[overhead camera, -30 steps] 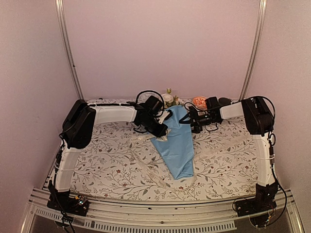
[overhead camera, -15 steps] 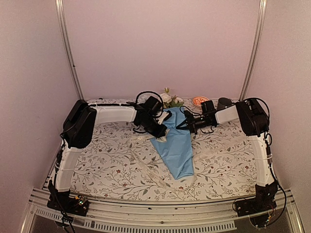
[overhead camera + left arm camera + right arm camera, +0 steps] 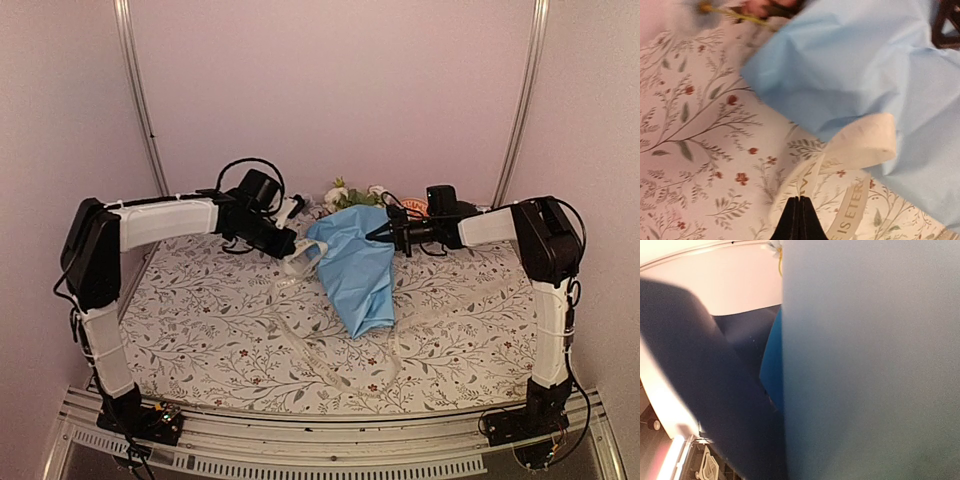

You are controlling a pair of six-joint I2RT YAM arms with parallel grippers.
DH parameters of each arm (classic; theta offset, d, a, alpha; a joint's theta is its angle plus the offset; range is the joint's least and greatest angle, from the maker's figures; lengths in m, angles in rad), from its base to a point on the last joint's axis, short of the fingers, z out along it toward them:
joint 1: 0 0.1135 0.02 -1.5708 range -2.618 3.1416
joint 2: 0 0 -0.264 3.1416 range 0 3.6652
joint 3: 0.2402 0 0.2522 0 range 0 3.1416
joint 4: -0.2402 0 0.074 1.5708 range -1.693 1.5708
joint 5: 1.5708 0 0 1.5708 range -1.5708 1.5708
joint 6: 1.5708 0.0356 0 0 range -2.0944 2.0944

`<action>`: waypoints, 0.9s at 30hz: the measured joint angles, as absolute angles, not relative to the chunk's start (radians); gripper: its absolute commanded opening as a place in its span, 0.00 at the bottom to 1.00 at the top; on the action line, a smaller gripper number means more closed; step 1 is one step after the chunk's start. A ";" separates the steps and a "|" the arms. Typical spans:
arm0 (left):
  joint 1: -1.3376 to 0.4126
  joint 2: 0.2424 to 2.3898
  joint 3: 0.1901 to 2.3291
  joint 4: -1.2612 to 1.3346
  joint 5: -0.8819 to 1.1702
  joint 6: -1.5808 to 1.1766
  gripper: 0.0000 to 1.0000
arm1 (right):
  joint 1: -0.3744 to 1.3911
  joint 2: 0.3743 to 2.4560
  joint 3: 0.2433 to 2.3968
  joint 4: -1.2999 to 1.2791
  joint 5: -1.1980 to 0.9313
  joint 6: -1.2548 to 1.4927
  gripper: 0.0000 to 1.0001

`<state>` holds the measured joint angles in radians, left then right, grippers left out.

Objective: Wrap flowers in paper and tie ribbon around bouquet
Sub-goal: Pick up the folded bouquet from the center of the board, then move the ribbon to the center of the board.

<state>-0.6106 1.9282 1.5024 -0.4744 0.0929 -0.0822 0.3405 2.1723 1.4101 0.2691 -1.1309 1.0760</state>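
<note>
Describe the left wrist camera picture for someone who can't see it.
The left end effector, shut, pinches a cream ribbon that loops up to the edge of light blue paper on a leaf-printed tablecloth. Blurred flowers sit at the top.

Your desk (image 3: 330,418) is covered edge to edge by a white leaf-print cloth (image 3: 200,330). On the cloth you have the light blue paper (image 3: 355,270), crumpled, mid-desk toward the far side, narrow end pointing at you. Cream ribbon (image 3: 860,145) trails over the cloth left of it and just beside it. Flowers (image 3: 340,195) sit at the far edge. Orange item (image 3: 412,207) beside them, mostly hidden.
</note>
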 measured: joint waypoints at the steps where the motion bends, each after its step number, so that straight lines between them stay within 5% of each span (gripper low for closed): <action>1: -0.572 1.903 1.485 -0.472 0.087 -0.082 0.00 | 0.340 2.154 1.400 0.283 -1.131 1.103 0.00; 9: -0.280 1.923 1.623 -0.424 -0.040 -0.060 0.00 | 0.340 2.104 1.306 0.330 -1.124 1.170 0.00; 19: -0.245 1.983 2.037 -0.383 -0.202 0.016 0.00 | 0.340 2.101 1.221 0.297 -1.082 1.132 0.00; 27: -0.224 1.827 2.014 -0.352 -0.185 0.023 0.00 | 0.342 2.084 1.174 0.207 -1.032 1.020 0.00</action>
